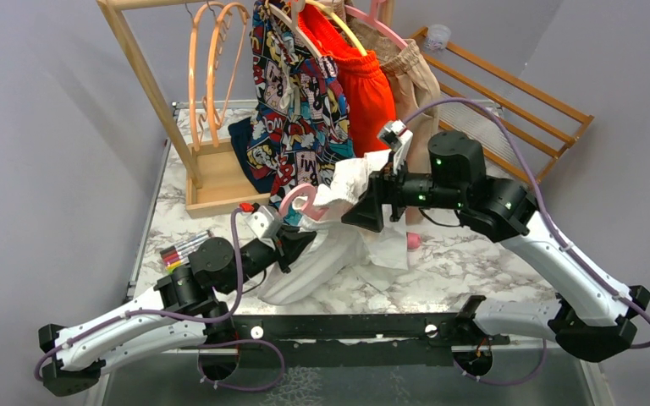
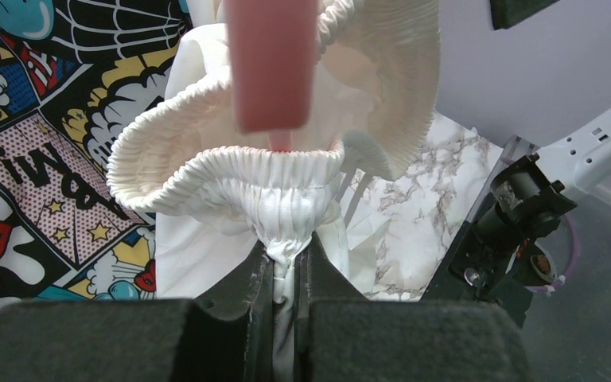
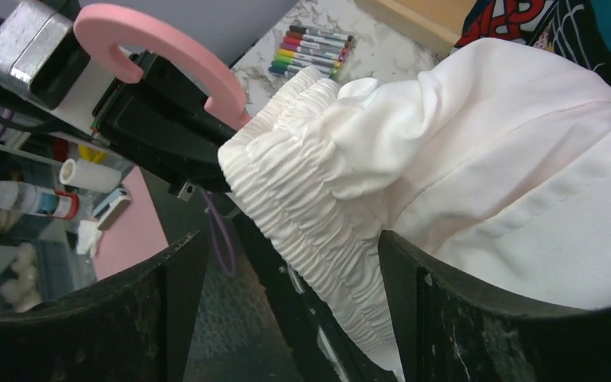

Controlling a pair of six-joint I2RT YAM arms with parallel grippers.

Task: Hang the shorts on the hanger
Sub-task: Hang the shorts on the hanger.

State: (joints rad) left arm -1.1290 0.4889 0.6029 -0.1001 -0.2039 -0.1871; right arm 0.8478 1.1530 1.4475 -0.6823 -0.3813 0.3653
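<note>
The white shorts (image 1: pixel 338 249) hang bunched over the table between both grippers. The pink hanger's hook (image 1: pixel 296 200) sticks up out of their gathered waistband (image 2: pixel 231 171); the rest of the hanger is hidden in the fabric, except for what looks like its pink end (image 1: pixel 413 241) at the right. My left gripper (image 1: pixel 292 244) is shut on the waistband (image 2: pixel 286 255), just below the hook's stem (image 2: pixel 274 64). My right gripper (image 1: pixel 359 211) is open, with the waistband (image 3: pixel 318 199) running between its spread fingers (image 3: pixel 445 318), and is close to the left gripper.
A wooden rack (image 1: pixel 148 85) stands at the back with orange hangers (image 1: pixel 212 68), comic-print shorts (image 1: pixel 292 110), orange-red shorts (image 1: pixel 364 85) and a beige garment (image 1: pixel 415 76). Markers (image 1: pixel 182 249) lie at the table's left. A slatted wooden frame (image 1: pixel 516 101) leans at the back right.
</note>
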